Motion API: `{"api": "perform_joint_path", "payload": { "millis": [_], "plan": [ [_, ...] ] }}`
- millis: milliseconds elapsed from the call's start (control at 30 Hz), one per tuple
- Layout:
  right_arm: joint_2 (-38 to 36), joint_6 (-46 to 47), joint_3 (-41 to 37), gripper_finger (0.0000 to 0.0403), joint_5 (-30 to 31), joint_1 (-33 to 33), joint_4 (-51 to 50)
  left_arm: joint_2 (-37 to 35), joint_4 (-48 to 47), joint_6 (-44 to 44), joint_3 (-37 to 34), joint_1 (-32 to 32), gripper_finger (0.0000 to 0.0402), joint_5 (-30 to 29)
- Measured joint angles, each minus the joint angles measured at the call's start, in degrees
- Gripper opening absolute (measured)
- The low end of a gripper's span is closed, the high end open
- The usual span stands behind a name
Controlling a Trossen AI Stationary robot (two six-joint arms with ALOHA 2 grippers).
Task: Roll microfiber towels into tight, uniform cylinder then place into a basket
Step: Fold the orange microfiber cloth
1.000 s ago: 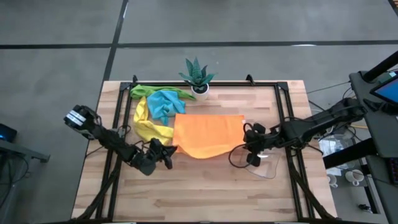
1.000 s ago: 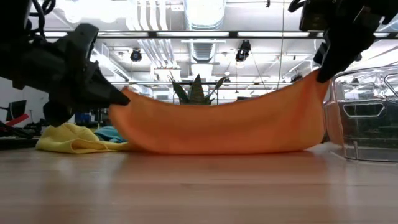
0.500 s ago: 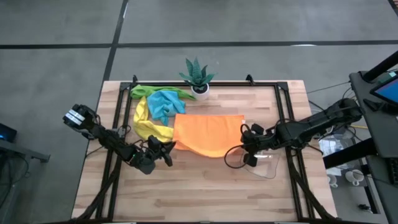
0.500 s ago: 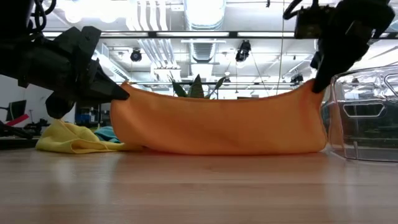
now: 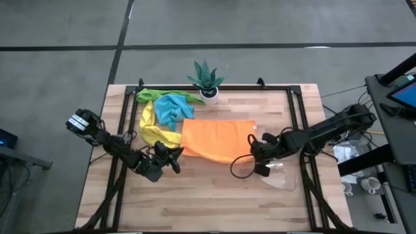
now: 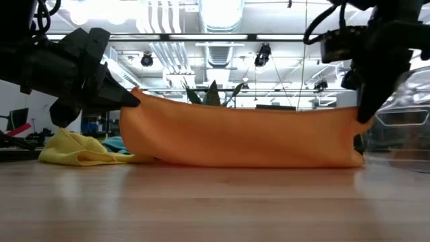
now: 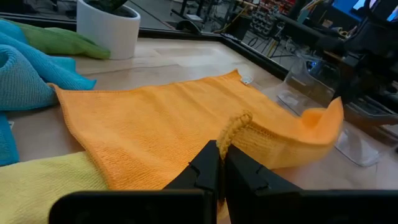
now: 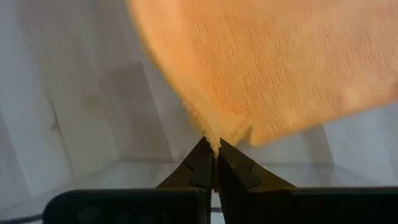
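Observation:
An orange towel lies spread mid-table, its far edge on the wood and its near edge lifted between my two grippers. My left gripper is shut on the near left corner. My right gripper is shut on the near right corner. Yellow, light blue and green towels lie heaped at the far left. The clear basket stands on the table just right of my right gripper. My left gripper pinches the orange towel's near left corner between its two fingertips, coming nearly level from the table's left. The corner is bunched and held above the table. My right gripper pinches the near right corner between its fingertips, pointing steeply down from above. The corner hangs clear of the table, and the edge between the two corners runs almost straight.
A spiky green plant in a white pot stands at the far edge, behind the towels. A black frame rail runs along the table's left and right sides. Bare wood fills the near half of the table.
My right gripper has come down toward the table with the towel's right corner, tipping more steeply downward. The towel's lifted edge, which sagged in the middle and rose high at the right, now runs nearly straight and level between the grippers.

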Motion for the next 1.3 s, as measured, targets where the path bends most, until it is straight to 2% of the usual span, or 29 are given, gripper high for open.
{"api": "perform_joint_path", "payload": {
  "millis": [200, 333, 533, 667, 933, 1067, 1300],
  "plan": [
    [-3.8, -0.2, -0.1, 0.0008, -1.5, 0.0, -4.5, 0.0, 0.0, 0.1, 0.0, 0.0, 0.0000, 0.0],
    [-6.1, -0.2, -0.2, 0.0008, -1.6, 0.0, -3.9, 0.0, 0.0, 0.1, 0.0, 0.0, 0.0000, 0.0],
    [-7.9, -1.7, -0.2, 0.0008, 2.9, -1.1, 0.4, 0.0, -0.1, 0.3, -0.4, 0.8, 0.0000, -3.5],
    [-7.0, -2.5, -0.2, 0.0008, 4.5, -3.7, 0.7, 0.4, -0.1, 0.5, -0.5, 4.0, 0.0000, -3.3],
    [-6.2, -5.1, -0.2, 0.0008, 7.9, -10.5, 3.2, 0.6, 0.5, 10.3, 0.2, 11.7, 0.0000, -1.3],
    [-5.7, -5.3, -0.2, 0.0008, 9.1, -14.1, 3.1, 1.1, 0.5, 10.5, 0.0, 15.8, 0.0000, 1.1],
    [-2.1, -5.3, -0.2, 0.0008, 9.7, -18.4, 3.2, 3.6, 1.0, 10.3, 0.0, 18.8, 0.0000, 1.3]
  ]
}}
